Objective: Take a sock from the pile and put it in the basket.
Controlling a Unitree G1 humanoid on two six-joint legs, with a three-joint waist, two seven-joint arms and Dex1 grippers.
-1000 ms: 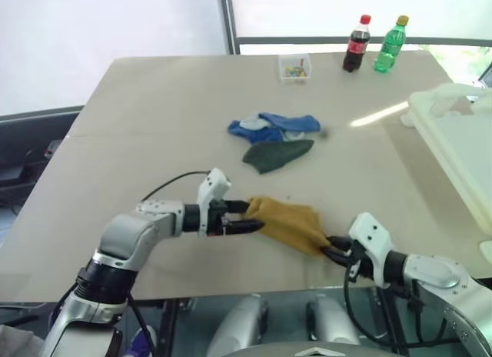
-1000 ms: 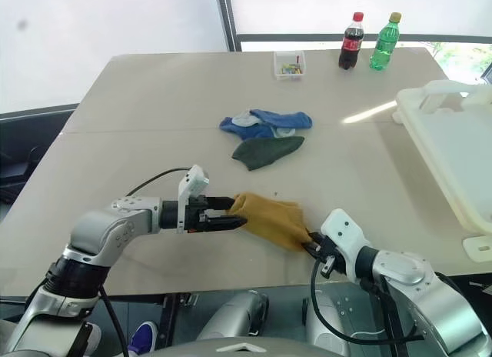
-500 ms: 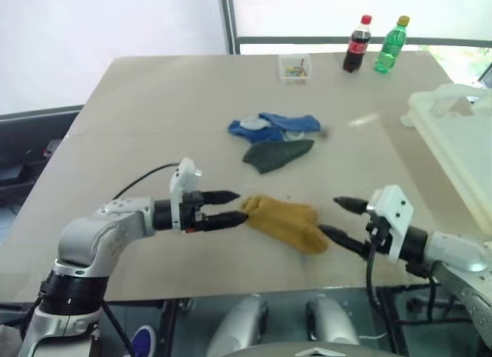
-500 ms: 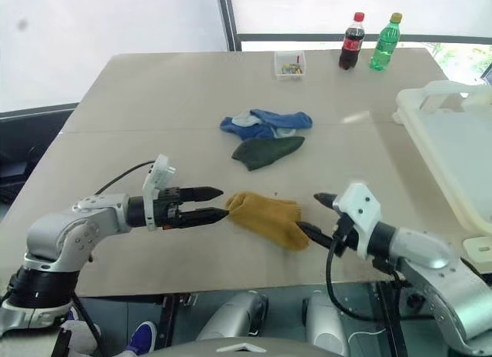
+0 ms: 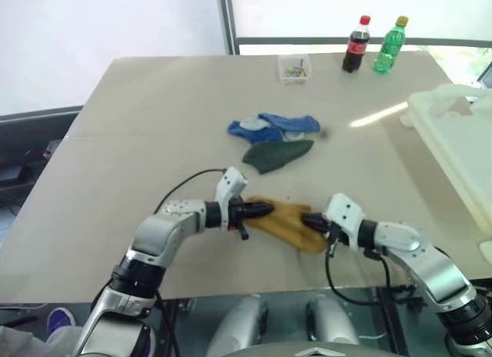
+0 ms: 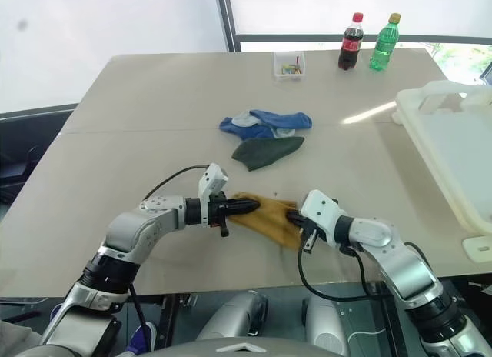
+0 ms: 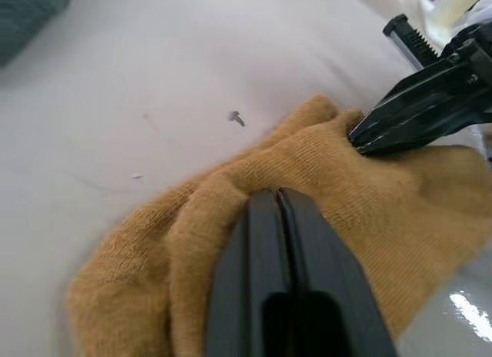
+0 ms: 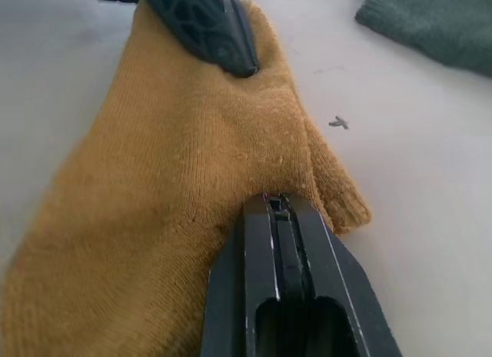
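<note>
A mustard-yellow sock point(image 5: 286, 223) lies flat on the table near its front edge, apart from the pile. From its left end my left gripper point(image 5: 266, 210) is shut on it, fabric wrinkled around the fingertips point(image 7: 277, 197). My right gripper point(image 5: 307, 219) is shut on the right end, its tips point(image 8: 275, 203) buried in a fold. Both grippers lie low and point at each other across the sock. Farther back, the pile holds a bright blue sock point(image 5: 274, 126) and a dark green sock point(image 5: 277, 154). The cream-white basket point(image 5: 455, 134) stands at the table's right edge.
At the far side stand a small clear box of coloured bits point(image 5: 294, 68), a cola bottle point(image 5: 356, 45) and a green bottle point(image 5: 390, 45). Bare tabletop point(image 5: 138, 141) stretches to the left of the socks.
Half a second ago both grippers stood open just off the sock's ends. Both have since moved inward onto the sock and shut, bunching it slightly.
</note>
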